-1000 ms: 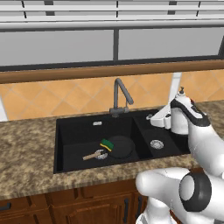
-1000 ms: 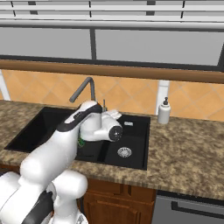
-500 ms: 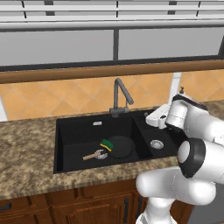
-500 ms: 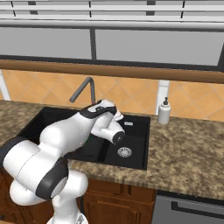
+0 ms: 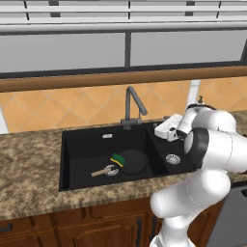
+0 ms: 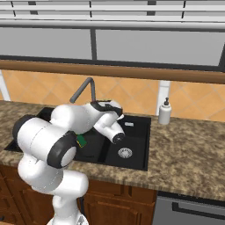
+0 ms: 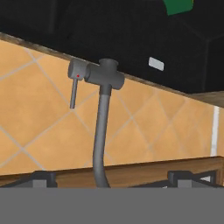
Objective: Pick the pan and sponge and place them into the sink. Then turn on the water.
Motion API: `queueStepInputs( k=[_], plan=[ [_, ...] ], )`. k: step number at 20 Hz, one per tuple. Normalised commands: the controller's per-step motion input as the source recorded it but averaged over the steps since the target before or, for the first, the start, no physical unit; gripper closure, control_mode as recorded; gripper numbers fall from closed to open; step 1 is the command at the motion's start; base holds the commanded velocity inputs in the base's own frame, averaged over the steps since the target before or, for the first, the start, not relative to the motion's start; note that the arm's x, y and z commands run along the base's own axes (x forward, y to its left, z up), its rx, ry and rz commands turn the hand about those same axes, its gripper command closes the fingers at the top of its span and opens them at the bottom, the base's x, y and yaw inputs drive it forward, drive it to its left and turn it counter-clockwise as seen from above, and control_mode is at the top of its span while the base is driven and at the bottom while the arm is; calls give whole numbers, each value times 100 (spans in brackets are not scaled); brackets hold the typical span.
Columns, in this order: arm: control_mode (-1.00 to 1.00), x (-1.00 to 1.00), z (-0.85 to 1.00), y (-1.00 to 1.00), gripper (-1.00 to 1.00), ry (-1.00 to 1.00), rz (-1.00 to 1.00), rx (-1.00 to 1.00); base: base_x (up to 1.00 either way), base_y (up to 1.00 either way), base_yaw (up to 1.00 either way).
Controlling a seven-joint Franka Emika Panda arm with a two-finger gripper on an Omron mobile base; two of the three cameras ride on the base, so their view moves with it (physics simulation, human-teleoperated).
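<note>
Pan [image 5: 132, 161] in large basin of sink [image 5: 77, 166], in front of faucet [image 5: 131, 103] base. Sponge [image 5: 117, 158] touching pan's left rim, green face up. Tool [image 5: 161, 129] just right of faucet, above basin divider, jaws spread wide, holding nothing. No stream at spout.

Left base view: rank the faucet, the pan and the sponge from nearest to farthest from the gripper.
1. Faucet, just left of the gripper at the sink's back edge.
2. Pan, lower left in the large basin.
3. Sponge, on the pan's far left rim.
</note>
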Motion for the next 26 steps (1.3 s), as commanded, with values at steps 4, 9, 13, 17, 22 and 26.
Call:
queueStepInputs(
  k=[4,9,13,17,22,26],
  plan=[
    [-100,39,-10,6,-100,0,0,0,0,0,0],
    [-100,33,-11,15,-100,0,0,0,0,0,0],
    [-100,49,-2,11,-100,0,0,0,0,0,0],
    [-100,50,0,9,-100,0,0,0,0,0,0],
    [-100,43,-2,12,-100,0,-1,0,0,0,0],
    [-100,28,-4,1,-100,-3,-9,0,0,0,0]
  ],
)
